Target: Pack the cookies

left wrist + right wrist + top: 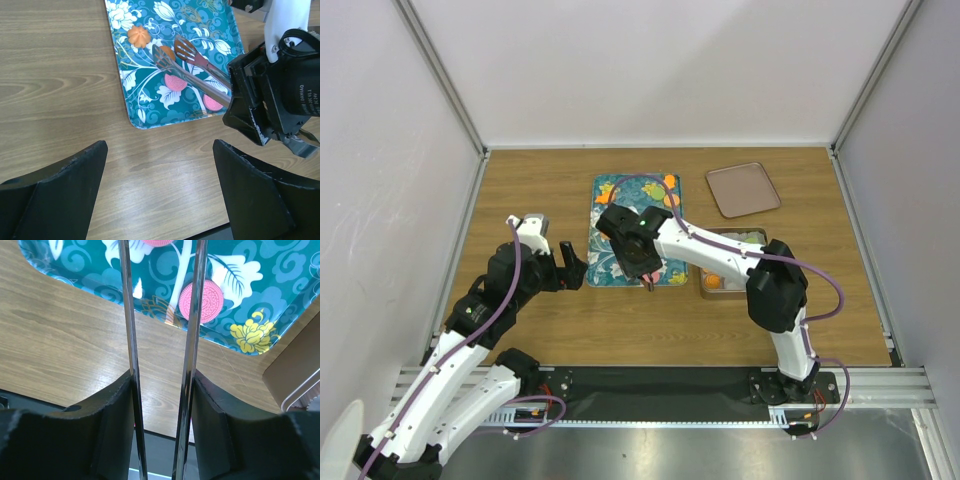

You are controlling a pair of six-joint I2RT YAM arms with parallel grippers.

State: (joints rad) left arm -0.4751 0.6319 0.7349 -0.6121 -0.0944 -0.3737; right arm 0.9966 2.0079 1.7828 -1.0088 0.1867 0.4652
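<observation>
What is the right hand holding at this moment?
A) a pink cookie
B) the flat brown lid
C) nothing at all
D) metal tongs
D: the right hand presses the two thin arms of the metal tongs between its fingers, and the tong tips reach over the flowered tray.

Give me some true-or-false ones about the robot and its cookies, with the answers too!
1. The right fingers hold the tongs. True.
2. The left fingers are squeezing a cookie. False: they are open and empty, over the table.
3. Pink cookies lie on the teal tray. True.
4. The brown lid sits on top of the teal tray. False: it lies on the table, apart from the tray.
</observation>
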